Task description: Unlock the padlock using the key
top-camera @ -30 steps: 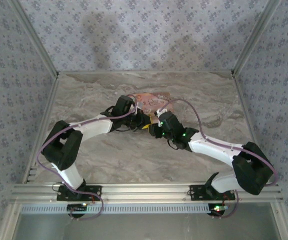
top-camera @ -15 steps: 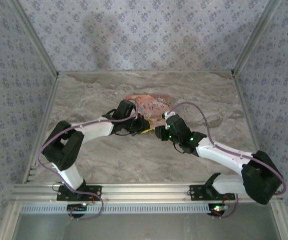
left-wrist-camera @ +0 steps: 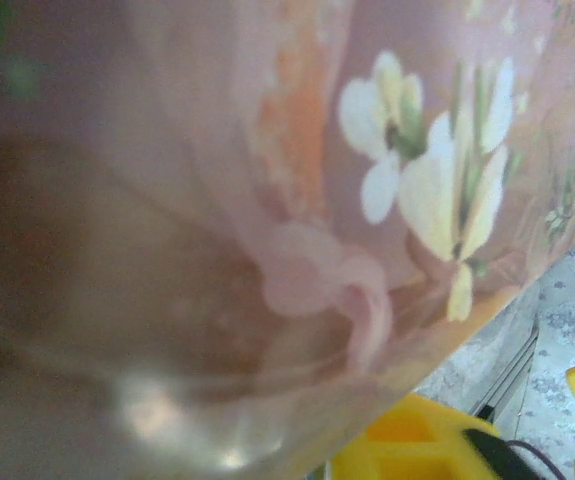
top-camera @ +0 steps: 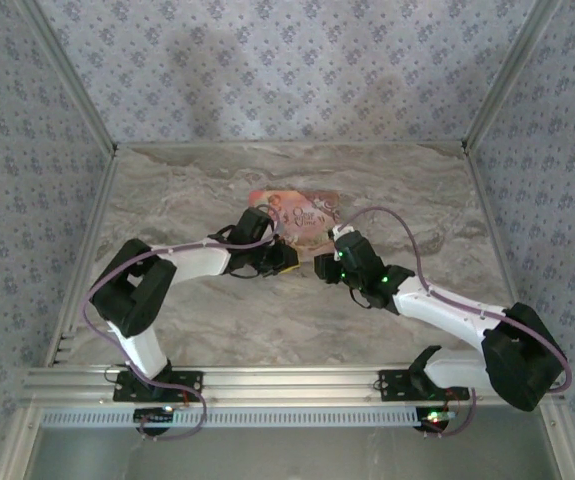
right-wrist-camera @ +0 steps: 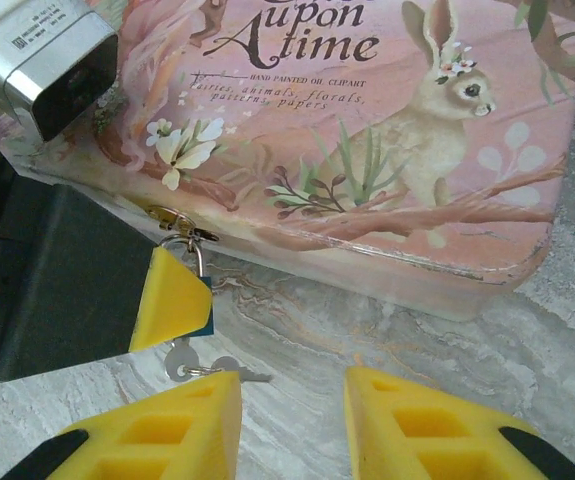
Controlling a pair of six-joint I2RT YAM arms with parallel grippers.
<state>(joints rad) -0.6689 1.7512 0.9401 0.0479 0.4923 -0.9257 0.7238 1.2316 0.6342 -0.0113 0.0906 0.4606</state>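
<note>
In the right wrist view the padlock (right-wrist-camera: 207, 318) hangs by its metal shackle (right-wrist-camera: 196, 256) from the clasp of the pink box (right-wrist-camera: 387, 130). Just a blue sliver of its body shows, because a yellow finger (right-wrist-camera: 170, 300) of my left gripper (top-camera: 281, 258) covers it. Whether that gripper grips the padlock is hidden. The key (right-wrist-camera: 239, 372) lies on a ring just below the padlock, beside another round key head (right-wrist-camera: 179, 360). My right gripper (right-wrist-camera: 289, 390) stands open a little in front of the keys, with nothing between its fingers.
The pink box (top-camera: 302, 212) sits mid-table, and its blurred side (left-wrist-camera: 267, 200) lies close against the left wrist camera. The left gripper's black body (right-wrist-camera: 47, 270) and a silver housing (right-wrist-camera: 42, 55) crowd the box's left side. Bare marble (right-wrist-camera: 447, 330) lies in front of the box.
My right gripper has drawn back from the left gripper toward the near right. The left gripper has moved down at the box's front edge.
</note>
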